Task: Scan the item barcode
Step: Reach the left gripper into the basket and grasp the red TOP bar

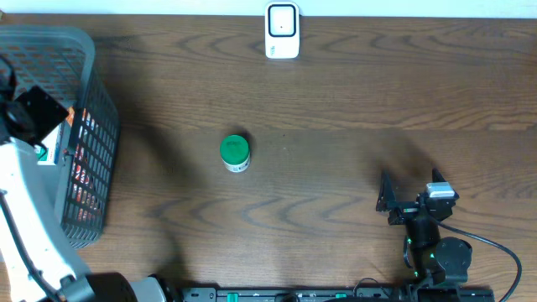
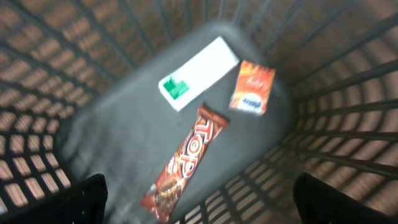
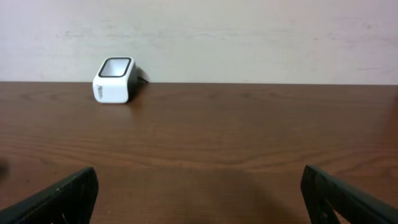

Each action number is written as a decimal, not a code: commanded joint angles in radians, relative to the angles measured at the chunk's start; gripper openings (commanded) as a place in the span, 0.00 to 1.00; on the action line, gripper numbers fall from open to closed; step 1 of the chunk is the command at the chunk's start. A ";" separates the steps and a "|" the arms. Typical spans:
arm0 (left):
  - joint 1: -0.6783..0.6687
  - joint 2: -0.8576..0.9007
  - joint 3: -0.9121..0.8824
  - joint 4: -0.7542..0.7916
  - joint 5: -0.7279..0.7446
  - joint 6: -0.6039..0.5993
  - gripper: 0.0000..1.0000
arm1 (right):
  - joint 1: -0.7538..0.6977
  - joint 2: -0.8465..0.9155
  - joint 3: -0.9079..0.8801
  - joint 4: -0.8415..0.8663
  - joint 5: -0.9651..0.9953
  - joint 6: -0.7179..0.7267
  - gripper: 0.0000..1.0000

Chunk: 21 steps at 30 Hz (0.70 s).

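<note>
dark wooden desk [image 1: 336, 101]: left gripper [image 2: 202, 202] spread above a snack bar [image 2: 186, 158] in the basket [image 1: 94, 84]; right gripper [image 3: 199, 199] spread, empty, facing the scanner [image 3: 114, 79].

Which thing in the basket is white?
The flat box with a green patch at one end. The small packet beside it is orange, and the long bar is reddish brown.

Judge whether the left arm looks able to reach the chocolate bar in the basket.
Probably yes. The left gripper hangs open over the basket, and the bar lies uncovered on its floor below; the box and packet lie beside it, not on it.
</note>
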 commanded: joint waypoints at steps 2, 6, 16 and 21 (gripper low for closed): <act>0.030 0.090 -0.009 -0.025 0.129 0.058 0.93 | 0.009 -0.004 -0.002 -0.004 0.002 -0.005 0.99; 0.030 0.196 -0.029 -0.024 0.128 0.077 0.93 | 0.009 -0.004 -0.002 -0.004 0.002 -0.005 0.99; 0.030 0.396 -0.031 -0.043 0.100 0.124 0.94 | 0.009 -0.004 -0.002 -0.004 0.002 -0.005 0.99; 0.030 0.450 -0.038 -0.040 0.044 0.132 0.93 | 0.009 -0.004 -0.002 -0.004 0.002 -0.005 0.99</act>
